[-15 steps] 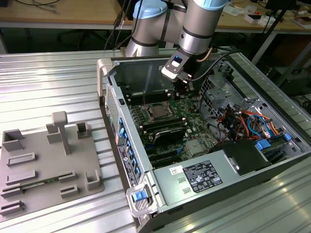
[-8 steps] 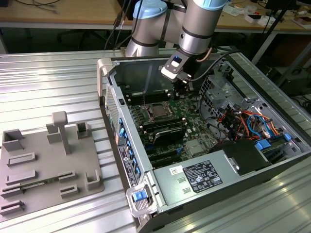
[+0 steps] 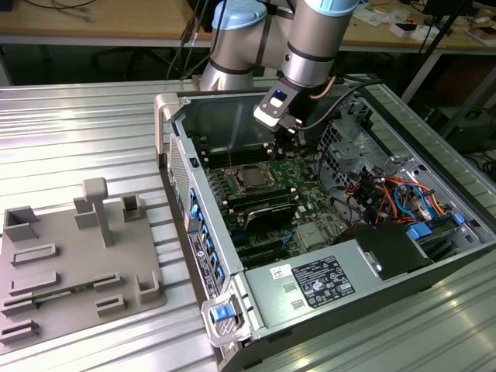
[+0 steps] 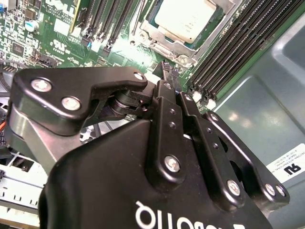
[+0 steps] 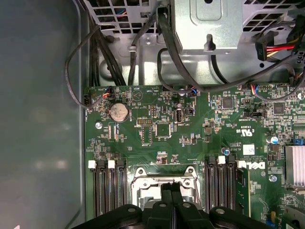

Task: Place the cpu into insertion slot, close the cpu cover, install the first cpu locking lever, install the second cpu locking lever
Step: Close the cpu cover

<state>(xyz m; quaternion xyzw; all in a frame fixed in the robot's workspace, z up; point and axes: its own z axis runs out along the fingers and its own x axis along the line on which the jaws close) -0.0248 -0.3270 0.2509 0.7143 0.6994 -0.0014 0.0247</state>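
Hovering with the claw [image 4: 167, 71] clenched, tips pinched together, just off the rim of the insertion slot [image 4: 145, 33]. Spotting the cpu [image 4: 188, 16] seated just ahead of the claw, with the cpu cover [image 4: 200, 45] framing its edges. Hemmed by memory slots [image 5: 107, 191] either side; open room above the case [image 3: 201, 232].

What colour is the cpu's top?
Pale silver-grey; the cpu shows best in the second wrist view.

**Workshop backdrop, nothing fancy**

Whole setup sits on a ribbed silver metal desk [image 3: 93, 132], with soft glare on the slats toward the exterior view's right. Behind it runs a light wooden desk [image 3: 93, 19]. It has black cables [image 3: 188, 39] hanging off the edge, dark shadow underneath and some white clutter [image 3: 403, 27] on top.
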